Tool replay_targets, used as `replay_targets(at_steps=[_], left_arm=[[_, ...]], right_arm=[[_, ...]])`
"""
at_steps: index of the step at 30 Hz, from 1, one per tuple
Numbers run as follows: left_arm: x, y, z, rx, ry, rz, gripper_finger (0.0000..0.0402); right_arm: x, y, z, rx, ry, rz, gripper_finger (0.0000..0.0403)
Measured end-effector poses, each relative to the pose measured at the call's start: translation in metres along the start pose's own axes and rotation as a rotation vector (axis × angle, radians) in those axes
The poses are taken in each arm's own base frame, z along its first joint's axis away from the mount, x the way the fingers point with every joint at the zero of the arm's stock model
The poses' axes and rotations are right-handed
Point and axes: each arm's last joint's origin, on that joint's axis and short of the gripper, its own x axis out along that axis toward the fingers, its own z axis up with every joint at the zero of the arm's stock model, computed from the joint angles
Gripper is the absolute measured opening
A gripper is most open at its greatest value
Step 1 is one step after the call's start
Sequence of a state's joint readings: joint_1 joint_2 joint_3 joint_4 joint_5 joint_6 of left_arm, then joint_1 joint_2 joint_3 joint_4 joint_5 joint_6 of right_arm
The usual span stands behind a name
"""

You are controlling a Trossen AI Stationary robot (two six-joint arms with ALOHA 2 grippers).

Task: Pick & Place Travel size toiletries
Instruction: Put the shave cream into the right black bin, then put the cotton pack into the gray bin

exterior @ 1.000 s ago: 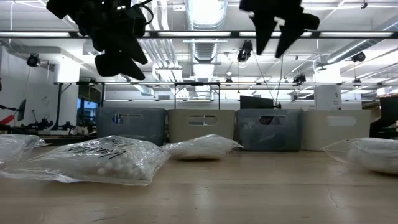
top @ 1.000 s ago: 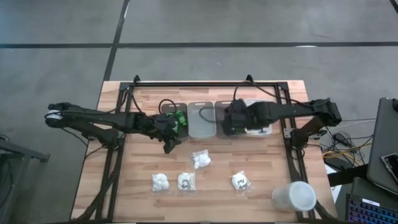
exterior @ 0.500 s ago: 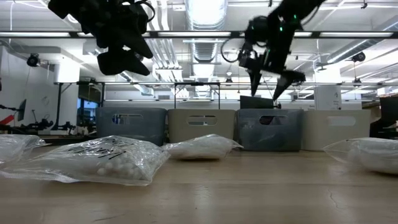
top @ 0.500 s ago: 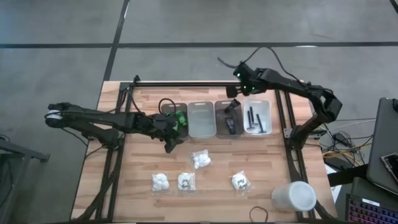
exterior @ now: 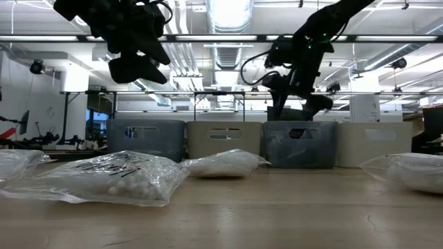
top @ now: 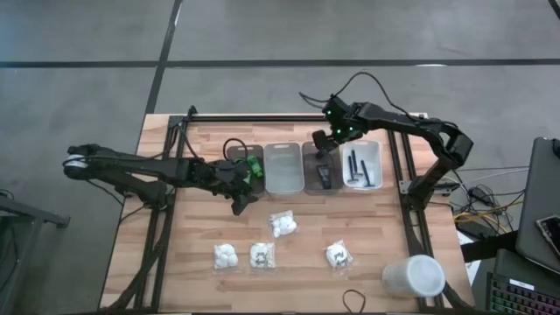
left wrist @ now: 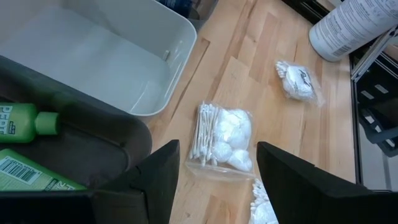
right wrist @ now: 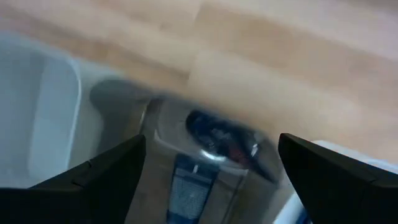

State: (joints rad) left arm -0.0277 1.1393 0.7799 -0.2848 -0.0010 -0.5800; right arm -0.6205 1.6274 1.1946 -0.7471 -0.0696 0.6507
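Four clear packets of white puffs (top: 282,224) wait near the wooden table's (top: 175,271) front edge. The left gripper (top: 241,199) hangs part open in front of the bin with the green bottles; the right gripper (top: 322,147), empty and spread, is over the dark grey plastic bin (top: 322,166).

Four bins (top: 283,168) behind puff packets (top: 282,224)

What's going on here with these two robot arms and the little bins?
Two arms are sorting travel toiletries into four bins at the back of the table. The right hand is open above the third bin, which holds dark packets. The left hand is part open in front of the bin with the green bottles, holding nothing. Four packets of white puffs lie loose on the table, and a large white tub stands upright near the front right corner.
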Motion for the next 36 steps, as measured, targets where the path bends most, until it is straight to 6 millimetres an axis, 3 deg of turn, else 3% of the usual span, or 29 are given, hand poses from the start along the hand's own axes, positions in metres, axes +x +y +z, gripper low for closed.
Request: replay_targets(at_steps=[6,11,18,24,30,36], left_arm=[[0.0,0.0,0.0,0.009,0.001,0.0,0.0218],[0.0,0.0,0.0,0.033,0.0,0.0,0.0218],[0.0,0.0,0.0,0.034,0.0,0.0,0.0218],[0.0,0.0,0.0,0.035,0.0,0.0,0.0218],[0.0,0.0,0.0,0.035,0.0,0.0,0.0218],[0.0,0.0,0.0,0.035,0.0,0.0,0.0218]], right_arm=[[0.003,0.015,-0.008,-0.101,0.049,0.067,0.0364],[-0.006,0.024,-0.018,-0.12,0.073,0.115,0.0364],[-0.01,0.033,-0.027,-0.128,0.3,0.39,0.0364],[-0.017,0.043,-0.037,-0.174,0.315,0.426,0.0364],[-0.019,0.075,-0.08,-0.296,0.424,0.442,0.0364],[-0.026,0.107,-0.142,-0.43,0.516,0.428,0.0364]])
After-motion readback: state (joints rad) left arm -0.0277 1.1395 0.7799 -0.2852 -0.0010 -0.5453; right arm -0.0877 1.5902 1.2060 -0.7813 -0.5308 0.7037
